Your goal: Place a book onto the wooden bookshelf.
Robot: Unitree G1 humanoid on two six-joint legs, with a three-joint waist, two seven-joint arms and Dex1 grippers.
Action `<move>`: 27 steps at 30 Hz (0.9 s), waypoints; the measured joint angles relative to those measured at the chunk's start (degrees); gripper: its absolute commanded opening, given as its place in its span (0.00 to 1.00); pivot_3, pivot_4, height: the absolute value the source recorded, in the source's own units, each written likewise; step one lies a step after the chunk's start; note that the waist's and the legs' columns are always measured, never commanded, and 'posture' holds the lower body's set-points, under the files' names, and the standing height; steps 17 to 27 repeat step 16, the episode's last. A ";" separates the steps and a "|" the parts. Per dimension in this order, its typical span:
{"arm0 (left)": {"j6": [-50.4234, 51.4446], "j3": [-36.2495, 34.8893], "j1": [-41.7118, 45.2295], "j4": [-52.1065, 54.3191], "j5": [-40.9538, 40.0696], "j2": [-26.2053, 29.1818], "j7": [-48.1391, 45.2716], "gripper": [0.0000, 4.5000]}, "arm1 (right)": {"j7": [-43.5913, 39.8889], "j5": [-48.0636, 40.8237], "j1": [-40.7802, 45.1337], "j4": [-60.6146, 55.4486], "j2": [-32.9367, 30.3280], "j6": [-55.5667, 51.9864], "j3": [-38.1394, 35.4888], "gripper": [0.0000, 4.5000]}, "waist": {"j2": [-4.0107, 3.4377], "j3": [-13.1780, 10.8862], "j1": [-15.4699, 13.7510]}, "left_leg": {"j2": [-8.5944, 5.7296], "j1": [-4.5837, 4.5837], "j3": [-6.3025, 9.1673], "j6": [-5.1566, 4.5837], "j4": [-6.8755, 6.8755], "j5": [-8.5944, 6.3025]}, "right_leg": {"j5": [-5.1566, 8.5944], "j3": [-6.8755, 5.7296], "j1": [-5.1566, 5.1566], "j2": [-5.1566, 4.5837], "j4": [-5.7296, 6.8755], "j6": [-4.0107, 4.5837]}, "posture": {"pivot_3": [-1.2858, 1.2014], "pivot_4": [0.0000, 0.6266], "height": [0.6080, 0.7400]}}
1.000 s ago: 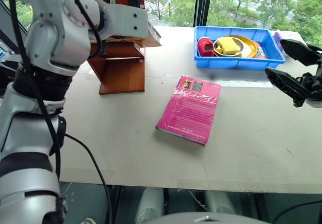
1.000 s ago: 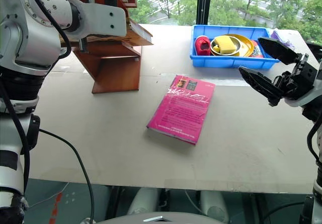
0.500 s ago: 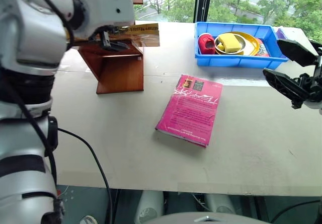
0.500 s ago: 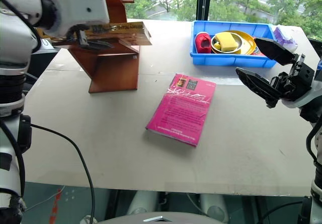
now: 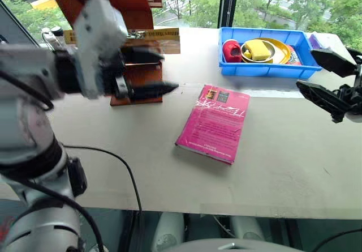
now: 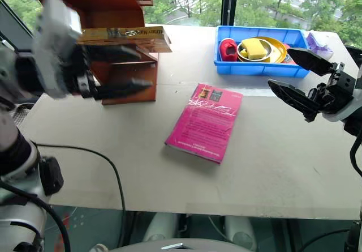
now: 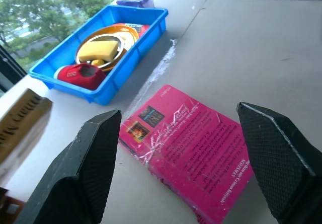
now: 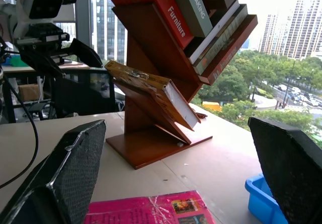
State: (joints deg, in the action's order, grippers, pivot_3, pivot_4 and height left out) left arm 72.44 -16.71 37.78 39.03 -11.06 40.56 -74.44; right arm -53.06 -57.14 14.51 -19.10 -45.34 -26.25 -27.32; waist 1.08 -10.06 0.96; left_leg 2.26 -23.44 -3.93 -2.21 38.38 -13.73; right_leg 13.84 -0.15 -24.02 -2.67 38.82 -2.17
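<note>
Book lying on wooden bookshelf; "Furniture" spine above; both grippers' fingers spread, empty

Magenta book, seemingly glossy; blue bin

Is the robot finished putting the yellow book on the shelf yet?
Almost. The book already lies on a slanted shelf of the wooden bookshelf. The left gripper is open, just in front of the shelf and holding nothing. The right gripper hangs open over the table's far side. The pink book lies on the table.
</note>
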 measured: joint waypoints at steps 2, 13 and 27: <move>-1.83 -0.46 -6.91 0.47 -0.42 -6.10 4.86 0.84 | 0.00 0.41 -2.54 0.15 -0.51 -0.92 -0.92 1.00 | 0.48 -0.27 -0.32 | 0.09 -0.37 0.31 0.01 0.19 0.01 | -0.01 -0.16 -0.14 0.05 0.04 0.02 | 0.52 0.24 1.00; -21.76 -10.38 -37.31 -8.57 -6.74 -2.46 6.23 0.84 | -8.70 17.77 -28.00 7.98 -9.01 1.89 -7.61 1.00 | 0.28 -0.01 -0.63 | 0.05 -0.18 0.41 -0.10 0.06 -0.06 | 0.09 -0.39 0.28 -0.10 -0.61 0.23 | 0.52 0.24 1.00; -26.36 -10.80 -39.79 -11.37 -7.46 -1.43 7.40 0.84 | -9.68 19.62 -29.50 8.99 -9.06 2.52 -7.70 1.00 | 0.25 0.00 -0.58 | 0.07 -0.14 0.39 -0.09 0.06 -0.06 | 0.12 -0.38 0.30 -0.14 -0.61 0.19 | 0.52 0.24 1.00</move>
